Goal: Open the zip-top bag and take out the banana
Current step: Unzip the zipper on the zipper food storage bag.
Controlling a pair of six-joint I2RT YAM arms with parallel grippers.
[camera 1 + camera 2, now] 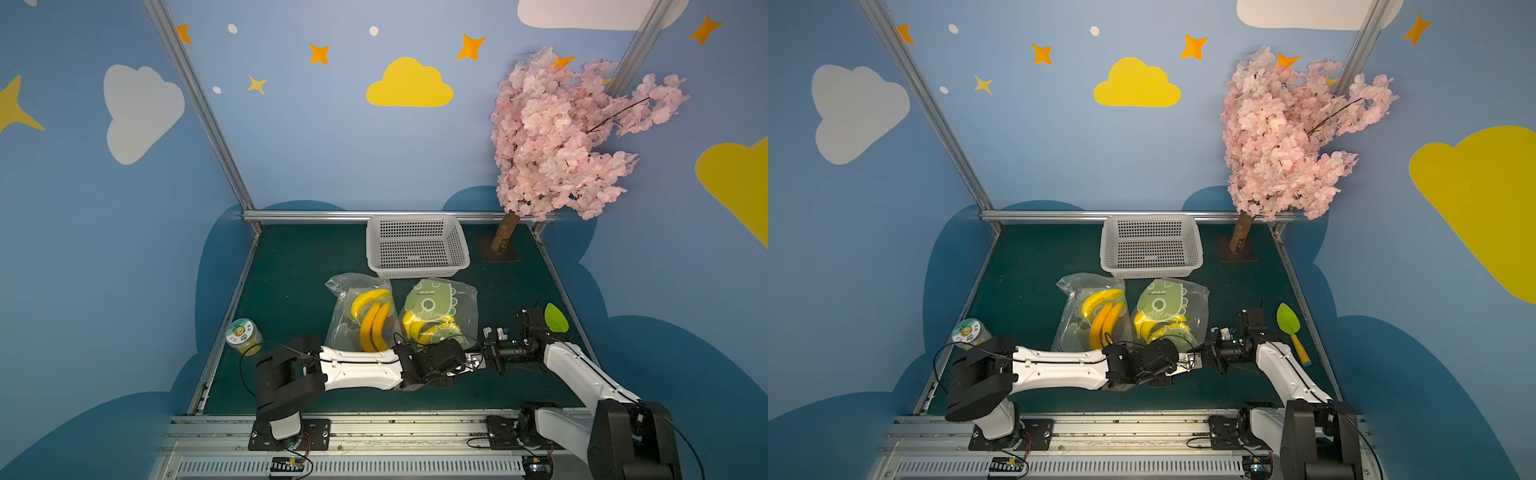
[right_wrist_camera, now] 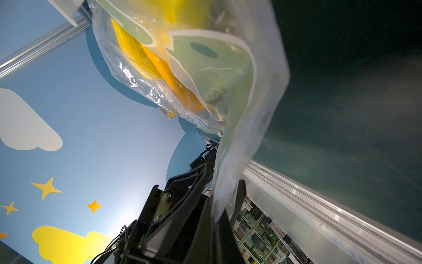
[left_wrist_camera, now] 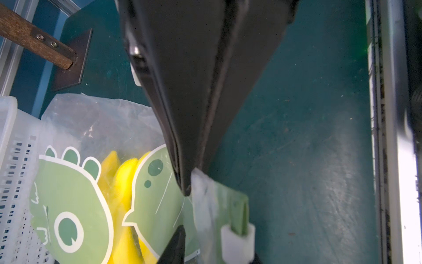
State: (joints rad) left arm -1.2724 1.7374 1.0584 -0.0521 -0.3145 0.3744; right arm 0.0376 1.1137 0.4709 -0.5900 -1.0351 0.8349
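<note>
- The green table (image 1: 291, 257) carries everything. The basket (image 1: 461, 245) stands at its far rail, and every place below is told from it.
- A pink blossom tree (image 1: 561, 137) rises to the right of the basket. Its crown overhangs that far corner, so a high lift there looks cramped.
- Two bags lie on the robot's side of the basket. A printed bag (image 1: 432, 299) is just beside the basket's near wall, and a plain bag (image 1: 340, 299) lies off its left corner. Both hold bananas.
- The banana bunch (image 3: 123, 182) that the arms are working toward sits inside the printed bag. I cannot tell whether the zip is open at all.
- The right gripper (image 2: 222, 205) is at the printed bag's end farthest from the basket, jaws pressed together on the film by the zip. I judge it anchors the bag so the zip can be pulled against it.
- The left gripper (image 1: 474, 362) faces it there, jaws partly spread on either side of the white slider (image 3: 237, 242). No pinch on the slider shows.
- A jar (image 1: 244, 336) sits well away from the basket at the left table edge. A toy shovel (image 1: 1289, 326) lies well away at the right edge.
- The bare table beyond the bags, away from the basket, gives free room. A pull along the zip toward the plain bag looks tighter.
</note>
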